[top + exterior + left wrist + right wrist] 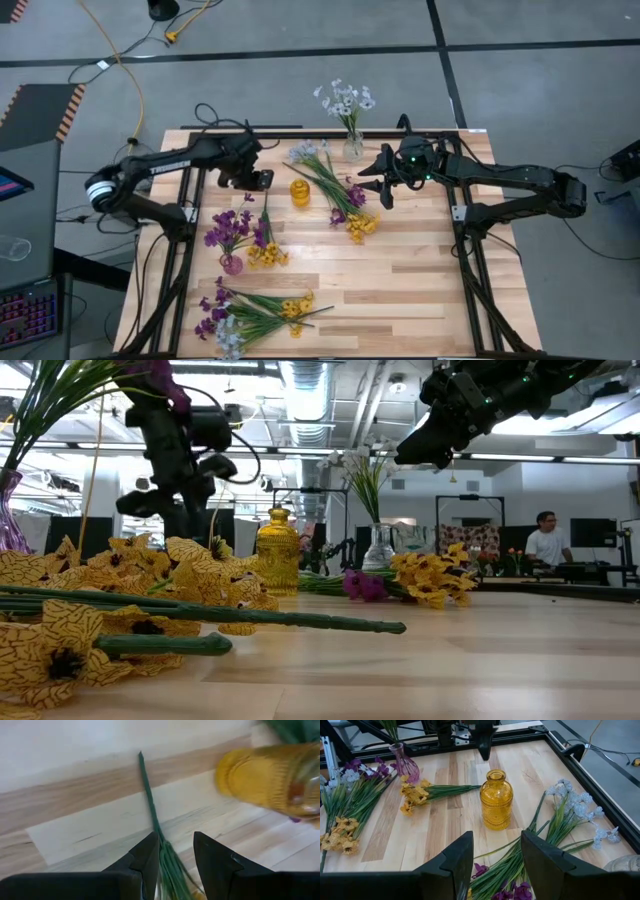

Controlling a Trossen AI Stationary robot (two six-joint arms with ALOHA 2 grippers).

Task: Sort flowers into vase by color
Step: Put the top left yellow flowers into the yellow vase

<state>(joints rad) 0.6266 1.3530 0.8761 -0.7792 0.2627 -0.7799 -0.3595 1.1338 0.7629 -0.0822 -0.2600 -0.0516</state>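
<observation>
The left gripper (175, 857) stands low over the table (400, 290), its two dark fingers (147, 860) apart with a bundle of thin green stems (170, 870) running up between them; whether they pinch the stems cannot be told. These stems belong to a yellow spray (267, 252) lying beside the purple vase (231, 263), which already carries purple blossoms (232, 226). Just beside this gripper stands the empty yellow vase (496, 800).

The right gripper (492, 862) hangs above the table with its fingers spread and nothing between them. Below it lies a loose pile of flowers (335, 190): pale-blue sprays (575, 805) toward the table's back edge, purple heads (512, 892) and yellow blossoms (361, 226) at the other end, their stems crossing one another near the yellow vase.

A clear vase (353, 148) at the back edge holds white flowers (344, 100). Another mixed heap (250, 315) lies at the front left. In the low view a person (545, 540) sits in the room beyond.
</observation>
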